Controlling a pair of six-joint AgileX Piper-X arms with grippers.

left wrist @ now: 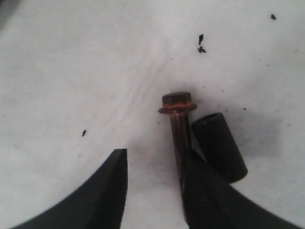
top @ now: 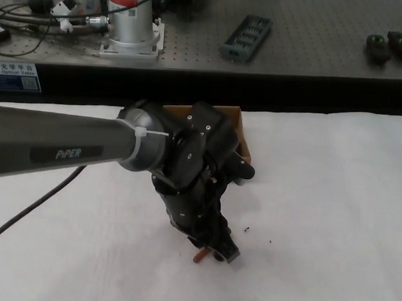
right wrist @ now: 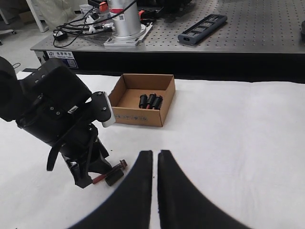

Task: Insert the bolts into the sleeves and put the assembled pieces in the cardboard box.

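Looking down the left wrist camera, I've got the left gripper (left wrist: 157, 157) low over the white cloth (left wrist: 71, 71), jaws apart and nothing clamped. 1 copper-coloured bolt (left wrist: 178, 125) lies flat on the cloth between the 2 fingers (left wrist: 107, 191). Its shank is right up against the inner edge of 1 of them and its head points away from the gripper. 1 black sleeve (left wrist: 219, 147) lies just beside the bolt, on the outer side of that same finger and roughly parallel to it, so the 2 are separate pieces, not assembled. A few dark specks are scattered on the cloth nearby.

On the right wrist camera, the right gripper (right wrist: 155, 155) hangs well apart from all that, jaws together with only a sliver between them, holding nothing. The cardboard box (right wrist: 138, 117) sits on the cloth beyond the left arm, near the metal table (right wrist: 248, 33). It has 3 black assembled pieces (right wrist: 150, 101) lying side by side on its floor.
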